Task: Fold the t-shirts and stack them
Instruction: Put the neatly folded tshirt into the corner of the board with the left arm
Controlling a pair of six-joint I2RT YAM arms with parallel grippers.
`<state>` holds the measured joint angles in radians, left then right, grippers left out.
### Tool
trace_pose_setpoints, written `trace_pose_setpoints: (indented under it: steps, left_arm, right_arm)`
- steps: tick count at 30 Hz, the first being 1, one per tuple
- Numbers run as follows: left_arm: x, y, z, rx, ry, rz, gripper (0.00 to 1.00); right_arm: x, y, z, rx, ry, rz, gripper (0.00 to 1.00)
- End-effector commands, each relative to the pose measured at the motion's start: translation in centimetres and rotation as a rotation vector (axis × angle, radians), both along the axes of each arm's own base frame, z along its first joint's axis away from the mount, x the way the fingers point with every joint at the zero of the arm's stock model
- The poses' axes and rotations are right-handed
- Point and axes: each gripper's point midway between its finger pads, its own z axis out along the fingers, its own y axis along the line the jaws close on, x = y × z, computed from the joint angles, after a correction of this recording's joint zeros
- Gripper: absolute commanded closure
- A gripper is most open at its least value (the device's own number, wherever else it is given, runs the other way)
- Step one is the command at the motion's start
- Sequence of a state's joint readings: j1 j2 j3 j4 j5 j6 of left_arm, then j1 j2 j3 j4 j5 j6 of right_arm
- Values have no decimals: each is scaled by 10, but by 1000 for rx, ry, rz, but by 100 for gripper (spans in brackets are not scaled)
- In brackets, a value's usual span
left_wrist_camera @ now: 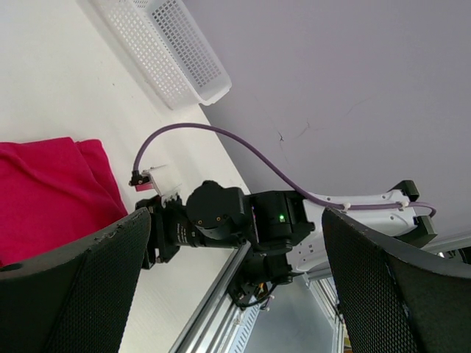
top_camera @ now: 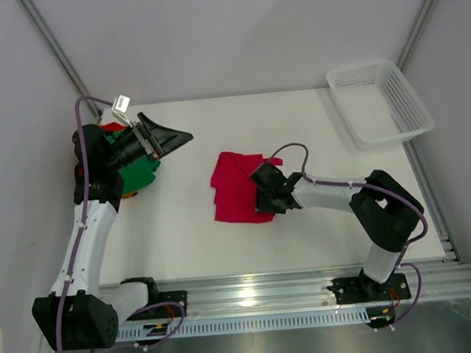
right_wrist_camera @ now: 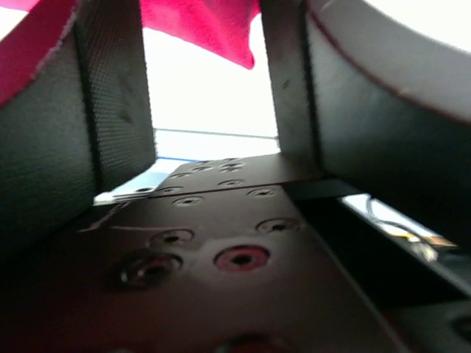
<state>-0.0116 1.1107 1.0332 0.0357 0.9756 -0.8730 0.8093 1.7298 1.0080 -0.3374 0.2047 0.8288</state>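
A crimson-red t-shirt (top_camera: 233, 189) (left_wrist_camera: 44, 191) lies folded at the middle of the white table. My right gripper (top_camera: 264, 192) (right_wrist_camera: 202, 73) sits low at its right edge, jaws partway apart. Table light shows between the fingers (right_wrist_camera: 118, 103), and red cloth (right_wrist_camera: 199, 22) crosses the view at their tips. Whether the tips touch the cloth I cannot tell. My left gripper (top_camera: 183, 137) (left_wrist_camera: 235, 220) hovers wide open and empty, raised at the left and pointing right. Under it is a pile with a green t-shirt (top_camera: 139, 171) on top, a red one (top_camera: 114, 127) behind and an orange edge (top_camera: 129, 193).
A white mesh basket (top_camera: 379, 104) (left_wrist_camera: 169, 51) stands at the back right corner. The aluminium rail (top_camera: 255, 291) with both arm bases runs along the near edge. Grey walls close in the table on three sides.
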Motion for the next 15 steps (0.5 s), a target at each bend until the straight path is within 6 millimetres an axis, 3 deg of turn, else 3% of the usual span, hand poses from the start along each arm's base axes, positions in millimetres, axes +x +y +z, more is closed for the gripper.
trace_pose_setpoints:
  steps: [1, 9, 15]
  left_arm:
    - [-2, 2, 7, 2, -30, -4, 1]
    - [-1, 2, 2, -7, -18, -2, 1]
    - [-1, 1, -4, -16, -8, -6, 0]
  right_arm:
    - [-19, -22, -8, -133, 58, -20, 50]
    - [-2, -48, 29, -257, -59, -79, 51]
    - [11, -42, 56, -237, -137, -69, 51]
